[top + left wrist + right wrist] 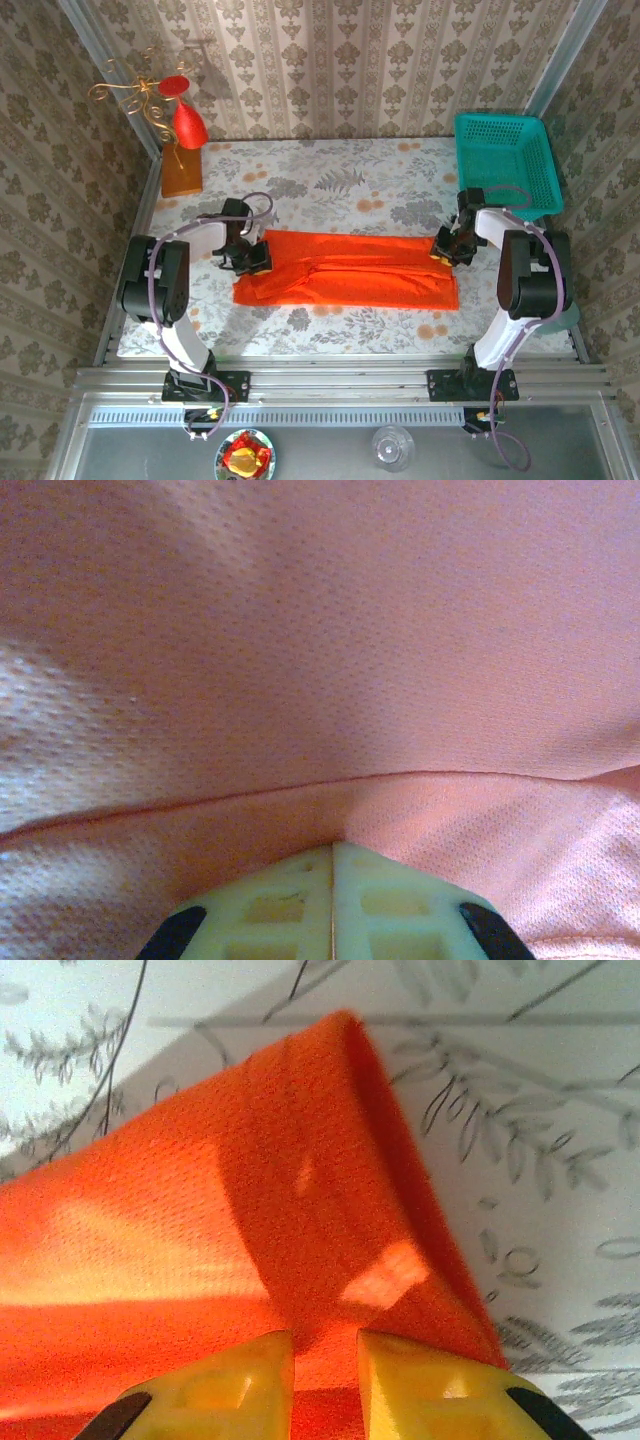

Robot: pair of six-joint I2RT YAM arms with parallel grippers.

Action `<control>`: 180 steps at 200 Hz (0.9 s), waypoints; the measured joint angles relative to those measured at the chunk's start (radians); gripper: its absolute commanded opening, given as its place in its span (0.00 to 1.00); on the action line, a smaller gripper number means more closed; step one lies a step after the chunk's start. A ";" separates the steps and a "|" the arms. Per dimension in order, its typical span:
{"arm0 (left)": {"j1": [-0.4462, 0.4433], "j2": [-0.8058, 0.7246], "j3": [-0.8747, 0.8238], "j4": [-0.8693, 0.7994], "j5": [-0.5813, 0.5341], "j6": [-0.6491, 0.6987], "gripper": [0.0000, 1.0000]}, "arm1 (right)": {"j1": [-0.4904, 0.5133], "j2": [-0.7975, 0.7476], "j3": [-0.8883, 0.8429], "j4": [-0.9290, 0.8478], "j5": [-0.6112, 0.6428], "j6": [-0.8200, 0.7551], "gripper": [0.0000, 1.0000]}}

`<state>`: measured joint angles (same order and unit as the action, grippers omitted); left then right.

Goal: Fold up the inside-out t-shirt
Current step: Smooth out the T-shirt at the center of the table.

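The shirt (350,272) is laid across the middle of the table (330,180) as a long, narrow band running left to right. Its near and far edges are roughly straight, and a seam or fold line is seen along its length. From this shape the lengthwise folds are judged to be done already: no sleeves are seen sticking out and the band is fairly flat.

The left gripper (250,255) is placed over the band's left end. In the left wrist view its fingers are pressed together with no gap, and cloth with a hem line lies just ahead. Whether any cloth is pinched cannot be told.

The right gripper (448,250) is set at the right end. In the right wrist view its fingers stand slightly apart with orange cloth filling the gap, so the folded corner is judged not yet gripped.

What is left, by this judgement, is the crosswise folding. One end is to be brought over the other, perhaps twice, until a compact packet is formed.
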<state>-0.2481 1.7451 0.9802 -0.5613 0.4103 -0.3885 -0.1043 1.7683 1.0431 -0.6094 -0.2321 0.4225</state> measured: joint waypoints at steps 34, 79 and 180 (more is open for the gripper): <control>0.027 -0.019 -0.043 0.051 0.051 0.000 0.10 | -0.003 -0.018 -0.009 0.008 -0.011 -0.003 0.23; 0.047 -0.053 -0.077 0.064 0.065 -0.011 0.11 | -0.007 -0.199 -0.051 -0.035 0.050 -0.003 0.25; 0.045 -0.074 -0.077 0.045 0.061 -0.019 0.18 | -0.007 -0.255 -0.201 -0.065 0.062 0.000 0.31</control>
<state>-0.2035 1.6707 0.9028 -0.5159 0.4709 -0.4080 -0.1116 1.5131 0.8417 -0.6746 -0.1703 0.4225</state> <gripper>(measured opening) 0.182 0.308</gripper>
